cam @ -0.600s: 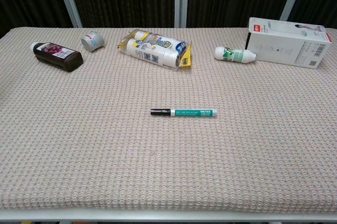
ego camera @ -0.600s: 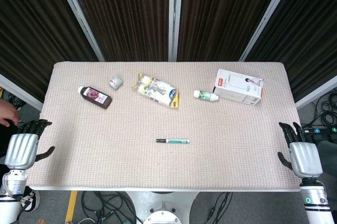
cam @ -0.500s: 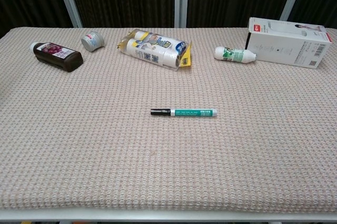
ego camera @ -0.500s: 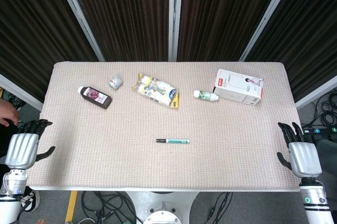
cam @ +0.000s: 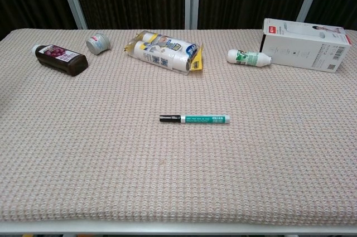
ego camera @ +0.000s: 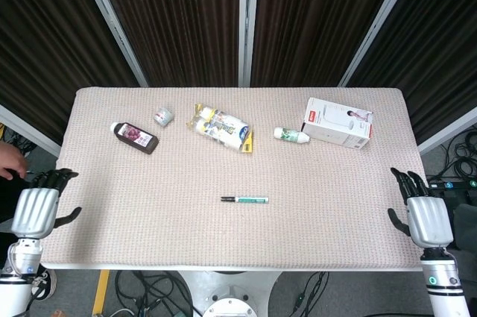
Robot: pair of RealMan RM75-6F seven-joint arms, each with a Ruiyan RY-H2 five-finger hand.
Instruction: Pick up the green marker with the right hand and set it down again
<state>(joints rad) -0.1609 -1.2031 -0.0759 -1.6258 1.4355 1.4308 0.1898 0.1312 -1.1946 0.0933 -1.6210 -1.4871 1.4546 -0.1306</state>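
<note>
I see the marker (ego camera: 244, 199) lying flat near the middle of the desk (ego camera: 335, 183), a little toward the near edge, its black cap pointing to the left edge and its green barrel to the right. Nothing touches it.

My right hand (ego camera: 427, 215) sits off the desk's right edge near the near right corner, holding nothing, with its dark fingers (ego camera: 408, 182) spread and pointing away from me. It is well apart from the marker. My left hand (ego camera: 35, 205) sits off the left edge near the near left corner, also released, fingers apart and holding nothing. Neither hand shows in the chest view.

Along the far side of the desk I see a row of things. Toward the far left corner a dark bottle (ego camera: 135, 137) lies on its side, and just beyond it toward the far edge lies a small grey jar (ego camera: 163, 116), also on its side. Near the middle of the far edge lies a plastic-wrapped pack (ego camera: 222, 127) with a yellow card at its right end. To the right of that a small white bottle (ego camera: 291, 135) with green print lies on its side, just beside a white box (ego camera: 337, 123) with a red mark, which lies toward the far right corner.
</note>
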